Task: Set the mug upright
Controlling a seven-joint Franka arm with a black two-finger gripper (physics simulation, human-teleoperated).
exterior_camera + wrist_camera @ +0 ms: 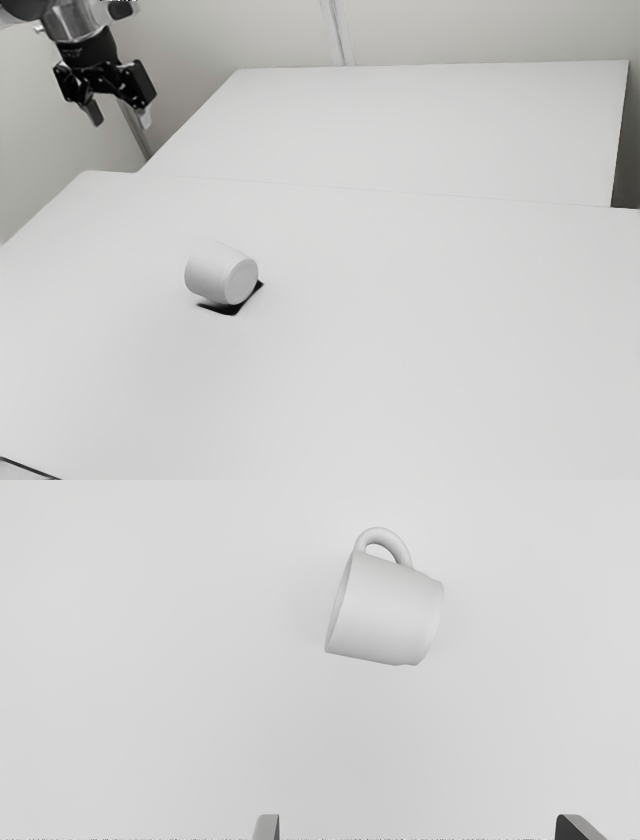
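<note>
One white mug [221,274] lies on its side on a pale worktop [400,330], the hand [122,118] above, fingers [266,828] spread wide.

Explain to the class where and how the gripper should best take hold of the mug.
Best bet: the mug's body near its base, from above, with one of the fingers on each curved side. The mug lies on its side, and the handle juts out sideways nearer the mouth, so the base end probably offers the clearer grip.
</note>
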